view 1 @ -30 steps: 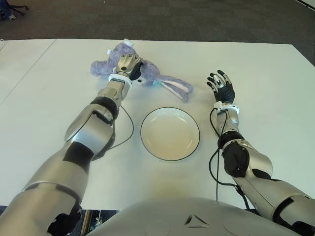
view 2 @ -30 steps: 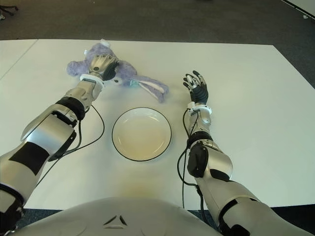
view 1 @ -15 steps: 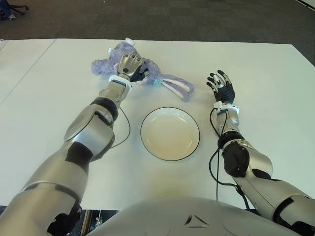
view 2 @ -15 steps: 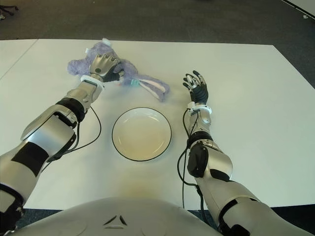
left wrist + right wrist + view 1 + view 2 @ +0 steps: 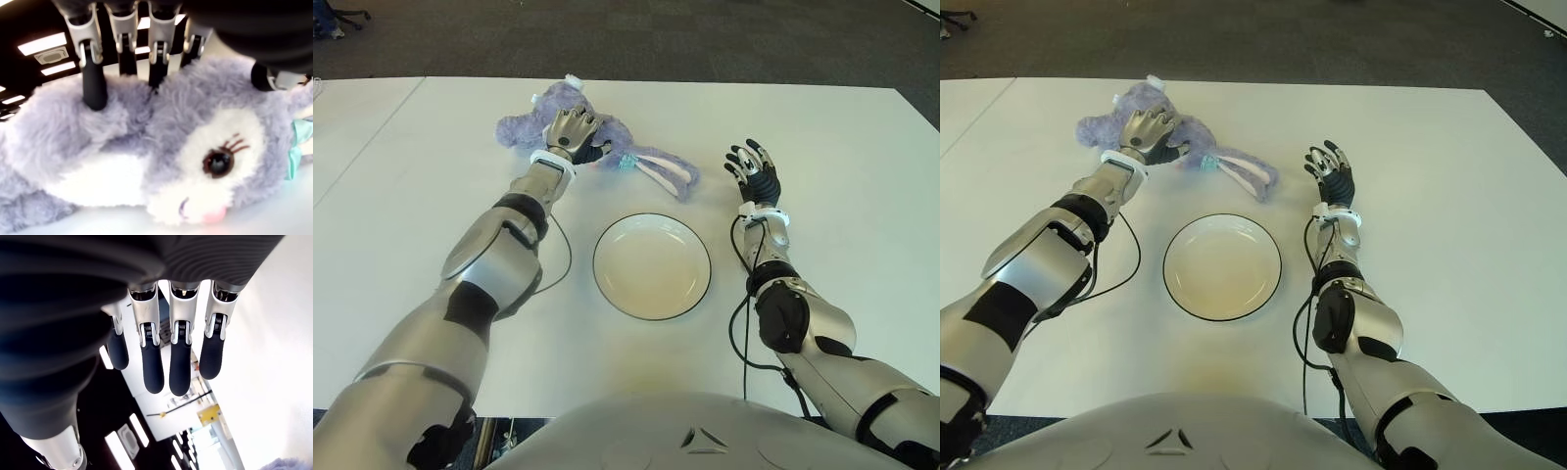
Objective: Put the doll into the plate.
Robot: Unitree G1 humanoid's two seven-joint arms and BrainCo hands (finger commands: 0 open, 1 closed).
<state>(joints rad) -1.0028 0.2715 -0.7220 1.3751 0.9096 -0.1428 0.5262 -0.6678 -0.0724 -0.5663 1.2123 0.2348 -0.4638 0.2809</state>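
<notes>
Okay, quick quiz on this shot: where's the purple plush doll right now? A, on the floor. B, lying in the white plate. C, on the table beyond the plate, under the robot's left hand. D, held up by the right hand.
C: the doll lies on the table beyond the empty plate, with the left hand opening over it; the right hand holds nothing.

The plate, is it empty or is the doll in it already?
Empty: the plate shows only its bare inside; the doll lies beyond it under the left hand.
</notes>
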